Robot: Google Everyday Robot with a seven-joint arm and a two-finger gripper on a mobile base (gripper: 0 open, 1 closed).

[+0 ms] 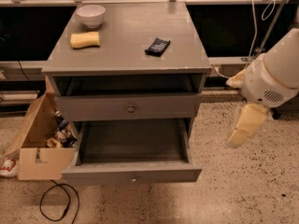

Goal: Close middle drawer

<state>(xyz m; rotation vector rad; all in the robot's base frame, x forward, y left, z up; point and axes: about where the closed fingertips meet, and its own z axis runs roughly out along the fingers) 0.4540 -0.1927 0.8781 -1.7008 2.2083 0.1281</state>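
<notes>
Grey cabinet (126,45), grey middle drawer (103,107). On top: white bowl (90,15), yellow sponge (85,39), dark blue packet (157,46). Cream gripper (244,127) hangs right of the cabinet over speckled beige floor (243,190). Brown cardboard box (35,139), black cable (58,202).
</notes>
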